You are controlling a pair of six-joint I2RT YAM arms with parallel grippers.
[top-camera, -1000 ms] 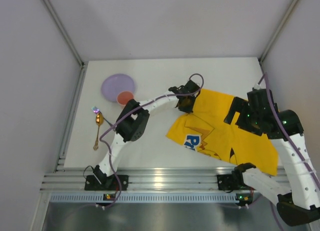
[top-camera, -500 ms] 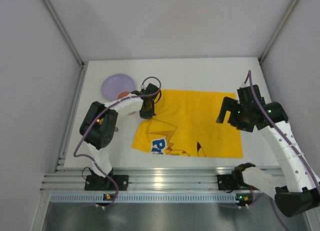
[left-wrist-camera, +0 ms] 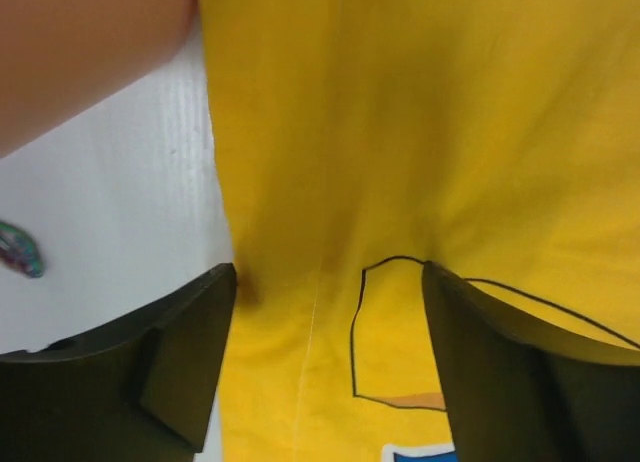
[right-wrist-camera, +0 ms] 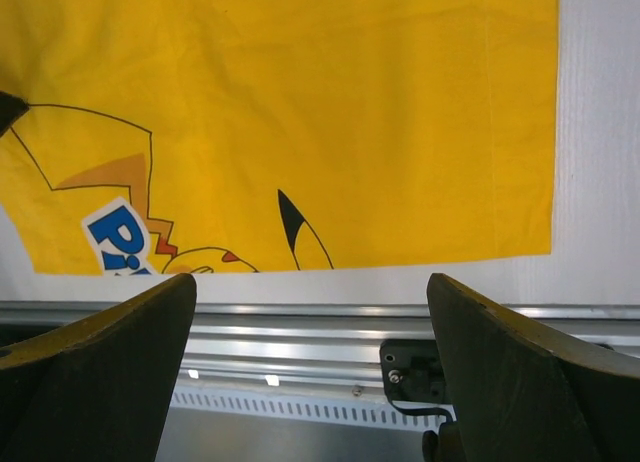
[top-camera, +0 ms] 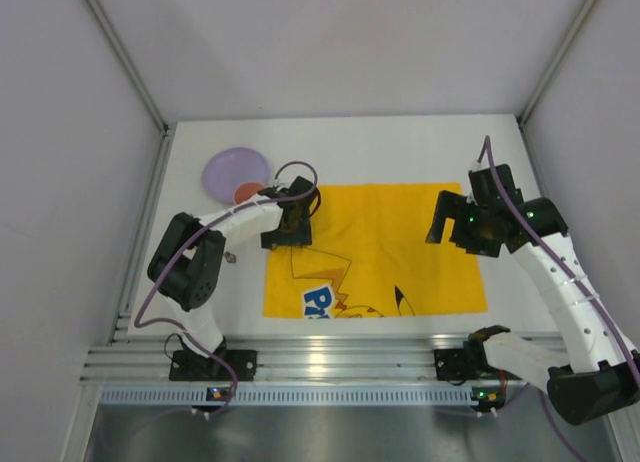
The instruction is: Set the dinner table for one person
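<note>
We see the white table point(top-camera: 400, 147) spanning the workspace. Near its far left corner sits a purple plate point(top-camera: 236, 170), with an orange cup point(top-camera: 248, 193) at the plate's near rim. The left pincer point(left-wrist-camera: 328, 272) is released, jaws apart over the middle of the left edge of the yellow mat point(top-camera: 380, 252), which lies flat along the table's near edge. The right pincer point(right-wrist-camera: 310, 282) hangs released, jaws wide, above the mat's right side.

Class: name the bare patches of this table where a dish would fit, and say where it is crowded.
Free: table strip behind the mat, right of the plate. Crowded: left side, with plate, cup and left arm.
</note>
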